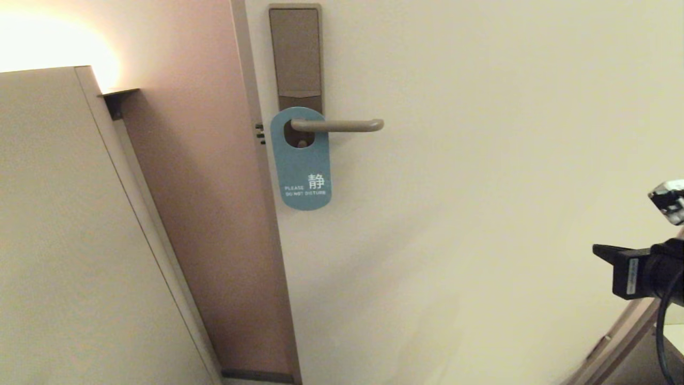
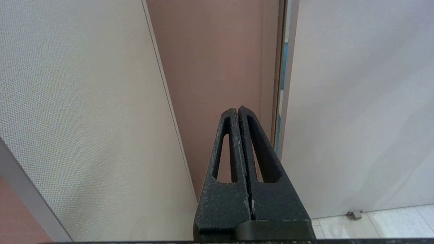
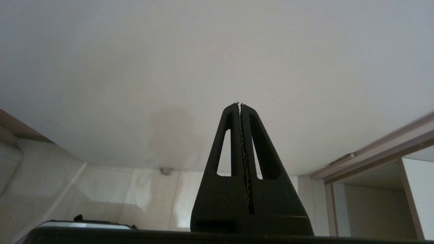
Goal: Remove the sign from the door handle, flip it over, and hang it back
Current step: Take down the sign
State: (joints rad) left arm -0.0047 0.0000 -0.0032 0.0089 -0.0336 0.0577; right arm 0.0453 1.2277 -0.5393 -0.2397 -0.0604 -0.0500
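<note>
Head view: the sign (image 1: 301, 160) hangs teal side out on the door handle (image 1: 337, 125), the lever threaded through its hole, close to the lock plate (image 1: 295, 53) and the door's edge.
Right pincer (image 3: 240, 105): fingers pressed together, holding nothing, facing bare door (image 1: 481, 187) well below and to the right of the sign; the fingers show at the head view's right edge.
Left pincer (image 2: 238, 110): also pinched closed and empty, idle, pointing at the gap between door and frame.
Risk, approach: I'd expect a closed pincer to bump the sign and set it swinging unless it widens before reaching it.
Risk, lift-off: the hole sits near the lever's root, so pulling straight out would likely snag; it must slide along to the rounded end.
Risk, grip: a thin flat card could twist or slip when turned over.
Only the head view shows: sign, handle, plate.
Only the wrist views show: the left pincer's fingers, and a doorstop (image 2: 354, 214) on the floor.
</note>
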